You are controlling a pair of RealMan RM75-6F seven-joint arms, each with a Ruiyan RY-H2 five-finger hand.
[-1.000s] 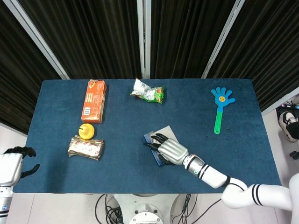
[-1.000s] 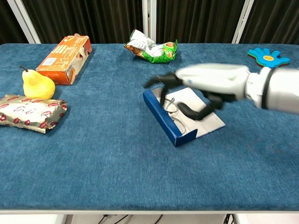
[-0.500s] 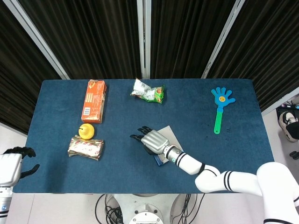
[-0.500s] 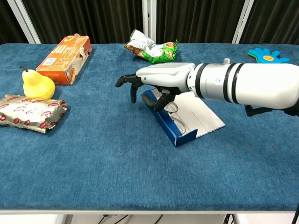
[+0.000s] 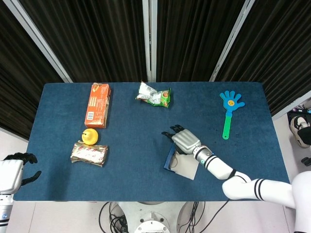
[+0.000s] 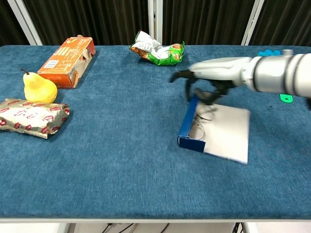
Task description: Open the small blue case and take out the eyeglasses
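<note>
Small blue case (image 6: 190, 127) lying open on the blue surface (image 6: 121, 165) just below my right robot hand (image 6: 211, 80), eyeglasses (image 6: 201, 119) inside, its long axis running near-to-far, my fingers (image 6: 189, 87) spread over its far end, gripping nothing, my left robot hand (image 5: 14, 170) off the surface's edge, loosely curled and empty.

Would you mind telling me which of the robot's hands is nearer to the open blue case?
The right. The right hand is directly over the far end of the blue case, while the left hand sits off the table's near-left corner, far from it.
</note>
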